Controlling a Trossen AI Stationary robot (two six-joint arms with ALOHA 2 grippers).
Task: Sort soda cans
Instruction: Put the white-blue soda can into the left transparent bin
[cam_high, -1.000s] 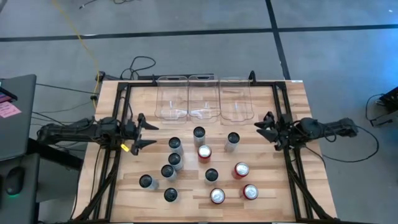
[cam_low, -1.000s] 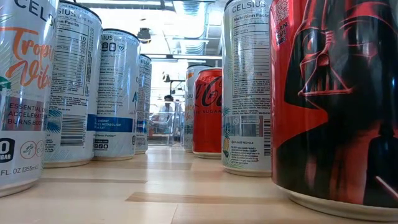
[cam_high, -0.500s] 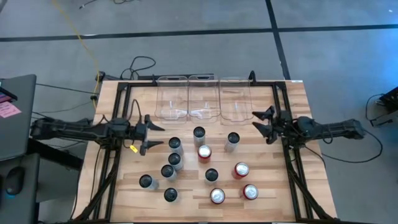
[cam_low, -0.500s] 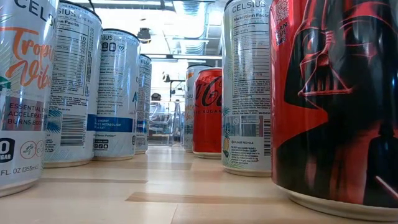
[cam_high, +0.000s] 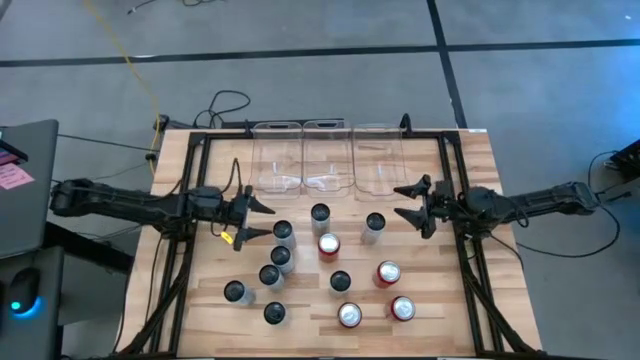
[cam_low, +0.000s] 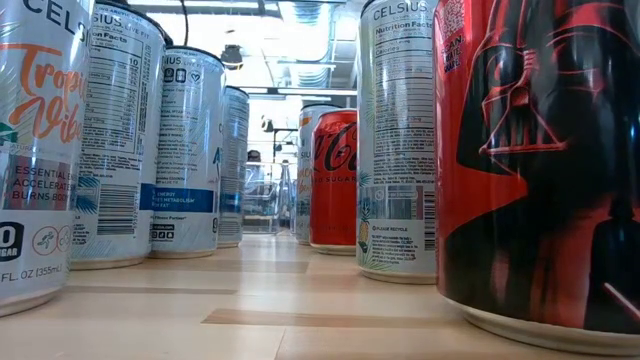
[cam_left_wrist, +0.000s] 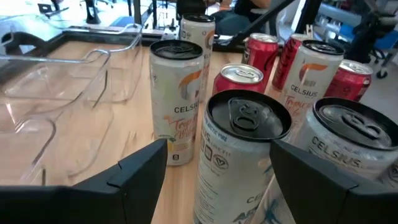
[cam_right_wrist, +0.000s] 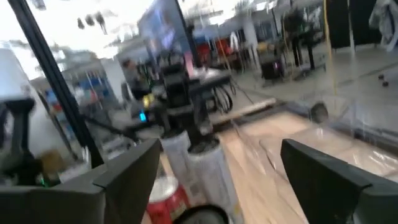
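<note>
Several silver-grey soda cans (cam_high: 280, 257) and red soda cans (cam_high: 388, 272) stand upright on the wooden table (cam_high: 470, 300). My left gripper (cam_high: 266, 220) is open at the left of the group. A dark-topped silver can (cam_left_wrist: 245, 124) stands just ahead of it, in line with the gap between its fingers and untouched. My right gripper (cam_high: 406, 203) is open at the right of the group, a little short of a silver can (cam_high: 374, 225). The low view shows only cans (cam_low: 395, 140) close up, no gripper.
Three clear plastic bins (cam_high: 325, 155) stand side by side at the table's far edge, behind the cans. Black frame rails (cam_high: 190, 200) run along the table's left and right sides. Bare wood lies between the bins and the nearest cans.
My left gripper has moved down and toward the table's right edge, up to the nearest silver can. My right gripper has moved toward the table's left edge, toward the cans, and has opened wider. The cans have stayed where they were.
</note>
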